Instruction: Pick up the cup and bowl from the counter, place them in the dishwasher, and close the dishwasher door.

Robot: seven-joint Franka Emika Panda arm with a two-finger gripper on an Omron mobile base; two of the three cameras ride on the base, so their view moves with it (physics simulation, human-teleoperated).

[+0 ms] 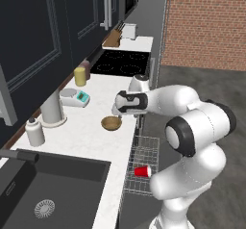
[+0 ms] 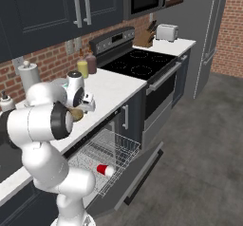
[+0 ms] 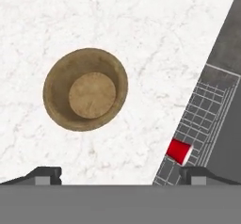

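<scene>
Nearest the base, the dishwasher door (image 2: 142, 175) hangs open and lowered, and the grey wire rack (image 1: 142, 168) is pulled out over it from the dishwasher (image 2: 102, 139); the red cup (image 1: 142, 171) lies on its side in that rack, its white mouth turned sideways, so by my reading the cup's part of the task is done.

Above the rack, on the white counter (image 1: 91, 132), the wood-brown bowl (image 1: 111, 123) sits upright near the front edge, apart from everything else on the stone; the gripper (image 3: 120, 173) hovers over the counter just beside the bowl, jaws spread wide and holding nothing, both fingertips (image 3: 44, 175) clear of the bowl's rim; in the hand view the bowl lies off to one side of the line between the tips, so the hand looks not yet centred over it.

What is left, judging from this: take the bowl, set it in the rack next to the cup, then swing the door shut; I would put the task near its halfway mark.

Further along the counter stand a white bottle (image 1: 34, 132), a paper-towel roll (image 1: 52, 108), a small kitchen scale (image 1: 75, 97) and a yellow jar (image 1: 79, 76); beyond them the black cooktop (image 1: 120, 62), a knife block (image 1: 113, 38) and a toaster (image 2: 166, 32).
</scene>
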